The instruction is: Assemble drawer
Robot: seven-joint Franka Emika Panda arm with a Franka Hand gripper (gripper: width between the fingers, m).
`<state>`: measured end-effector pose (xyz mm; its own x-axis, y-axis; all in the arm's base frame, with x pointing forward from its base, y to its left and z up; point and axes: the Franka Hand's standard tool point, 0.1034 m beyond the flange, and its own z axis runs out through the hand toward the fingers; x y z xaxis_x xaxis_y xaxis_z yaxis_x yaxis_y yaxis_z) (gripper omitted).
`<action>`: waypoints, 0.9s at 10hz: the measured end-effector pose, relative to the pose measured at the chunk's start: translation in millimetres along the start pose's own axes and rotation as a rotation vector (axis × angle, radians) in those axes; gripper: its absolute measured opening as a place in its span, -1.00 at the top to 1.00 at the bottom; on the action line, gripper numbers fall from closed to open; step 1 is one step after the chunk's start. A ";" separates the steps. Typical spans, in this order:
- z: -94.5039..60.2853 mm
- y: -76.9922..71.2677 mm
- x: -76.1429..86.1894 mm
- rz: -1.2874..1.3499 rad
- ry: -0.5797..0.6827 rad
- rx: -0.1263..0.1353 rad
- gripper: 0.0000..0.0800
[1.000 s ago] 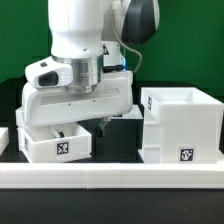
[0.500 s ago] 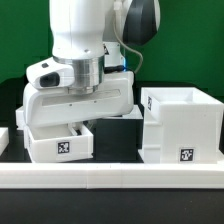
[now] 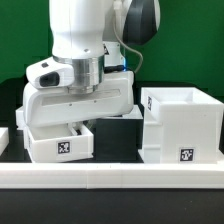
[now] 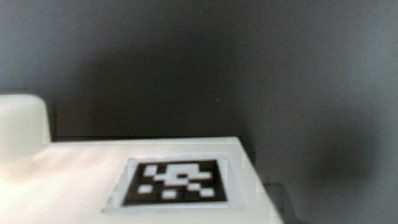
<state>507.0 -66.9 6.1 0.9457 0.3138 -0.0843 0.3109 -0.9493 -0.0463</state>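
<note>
The arm [image 3: 85, 40] fills the middle of the exterior view, pointing straight down over the black table [image 3: 120, 135].

The box shell [image 3: 180, 120] stands upright on the table at the exterior view's right. Its open top faces up and a square tag [image 3: 186, 155] sits low on its front face. It is clear of the arm and of the other drawer part.

The long low rail [image 3: 110, 172] runs across the front of the table, in front of both drawer parts.

The tray [image 3: 58, 142] rests on the table at the exterior view's left, just beside the box shell but apart from it. Its front tag [image 3: 63, 148] faces the camera.

The gripper [image 3: 85, 122] sits directly over the tray, and its broad white body covers most of the tray's open top. The fingers are closed, most likely clamped on the tray.

The wrist view shows a white surface close up with a blurred tag [image 4: 178, 180], against a dark background.

Change record:
- Compared with 1.0 s ago, the gripper body is at the same height.
- Compared with 0.5 s ago, no shift is visible.
- The tray has turned slightly since 1.0 s ago; the box shell and rail have not moved.
</note>
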 end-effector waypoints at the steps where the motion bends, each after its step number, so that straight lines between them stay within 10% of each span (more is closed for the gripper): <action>1: -3.1 -2.1 2.6 -0.021 -0.001 -0.006 0.90; 9: -11.3 -19.4 15.6 -0.281 -0.014 0.001 0.90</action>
<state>516.7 -43.8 16.9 0.8209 0.5652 -0.0815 0.5609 -0.8249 -0.0706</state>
